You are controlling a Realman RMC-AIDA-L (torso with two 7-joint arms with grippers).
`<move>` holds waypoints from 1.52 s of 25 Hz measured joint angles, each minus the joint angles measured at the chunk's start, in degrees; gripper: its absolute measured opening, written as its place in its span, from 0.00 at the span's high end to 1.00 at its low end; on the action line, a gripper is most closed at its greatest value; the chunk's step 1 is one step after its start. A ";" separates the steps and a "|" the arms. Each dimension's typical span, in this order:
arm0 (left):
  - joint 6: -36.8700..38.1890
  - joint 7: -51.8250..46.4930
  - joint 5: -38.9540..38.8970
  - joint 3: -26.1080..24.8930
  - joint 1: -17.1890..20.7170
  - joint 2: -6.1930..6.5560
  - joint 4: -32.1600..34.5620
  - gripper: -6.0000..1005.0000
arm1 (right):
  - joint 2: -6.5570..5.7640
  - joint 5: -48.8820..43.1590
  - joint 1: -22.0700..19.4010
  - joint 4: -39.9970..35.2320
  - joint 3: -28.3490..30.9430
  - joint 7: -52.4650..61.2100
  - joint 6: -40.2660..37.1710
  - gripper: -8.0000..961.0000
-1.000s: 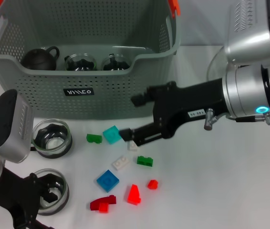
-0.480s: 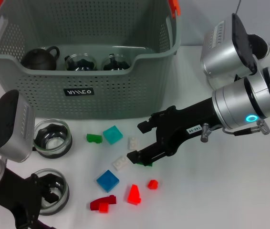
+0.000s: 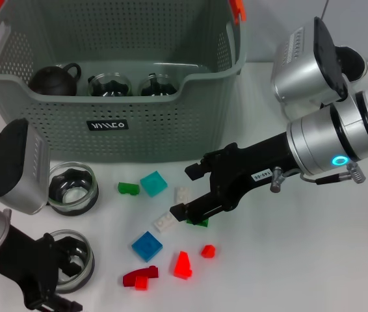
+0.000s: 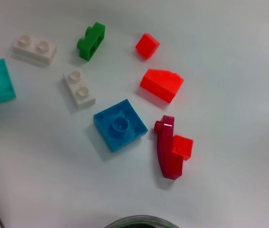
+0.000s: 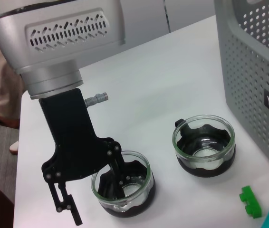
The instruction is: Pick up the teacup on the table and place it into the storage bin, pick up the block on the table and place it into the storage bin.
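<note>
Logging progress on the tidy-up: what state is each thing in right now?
storage bin: upright, holds a teapot and two cups.
near teacup: on table, left gripper has one finger inside.
far teacup: on table, free.
green block: on table, right gripper open above it.

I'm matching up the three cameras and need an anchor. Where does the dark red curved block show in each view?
Head view: the dark red curved block lies near the bottom edge, just left of the bright red wedge block.
Left wrist view: it lies right of centre, beside the blue square block.
Right wrist view: not in it.
Shared landmark: the blue square block, seen in the head and left wrist views.
</note>
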 joint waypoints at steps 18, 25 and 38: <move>-1.94 -0.38 0.72 0.16 0.02 -0.17 -0.19 0.79 | -0.06 0.07 0.11 -0.42 0.78 0.01 -0.03 0.03; -1.35 -1.31 0.28 -0.32 -0.32 -0.10 0.15 0.93 | -0.07 0.07 0.11 -0.42 0.94 -0.11 -0.03 0.03; 3.73 -3.77 -2.14 -4.03 -0.72 -0.20 3.73 0.94 | -0.31 0.06 -0.34 -0.32 2.43 -0.70 -0.03 0.03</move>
